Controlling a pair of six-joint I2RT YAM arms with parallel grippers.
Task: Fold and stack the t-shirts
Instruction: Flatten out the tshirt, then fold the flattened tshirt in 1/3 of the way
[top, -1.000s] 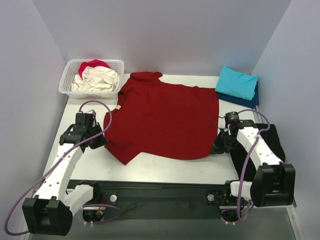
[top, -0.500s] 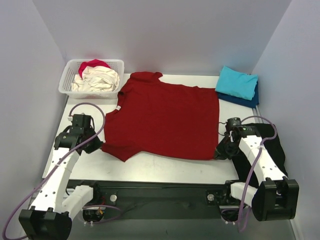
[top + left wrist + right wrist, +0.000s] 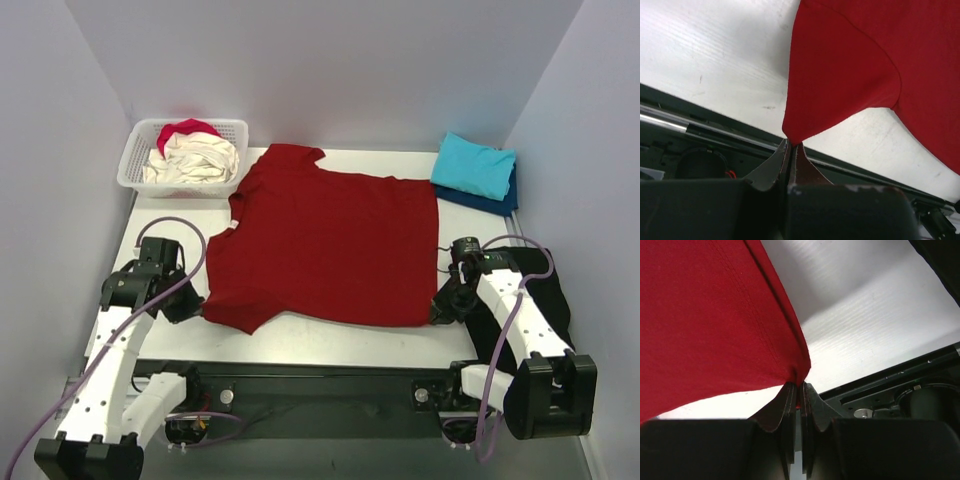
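Note:
A dark red t-shirt (image 3: pixel 325 240) lies spread flat across the middle of the table. My left gripper (image 3: pixel 196 308) is shut on its near-left corner, a sleeve tip (image 3: pixel 792 137) pinched between the fingers. My right gripper (image 3: pixel 437 312) is shut on the near-right hem corner (image 3: pixel 799 375). A folded turquoise t-shirt (image 3: pixel 474 164) rests on a folded navy one (image 3: pixel 506 202) at the far right. A cream t-shirt (image 3: pixel 197 158) and a pink-red one (image 3: pixel 187 129) lie bunched in the basket.
The white lattice basket (image 3: pixel 135 165) stands at the far left corner. A black rail (image 3: pixel 310 375) runs along the near table edge between the arm bases. Grey walls close in on three sides.
Both grippers have pulled toward the near edge, dragging the dark red shirt with them. The left gripper has moved furthest, and the sleeve has been pulled outward.

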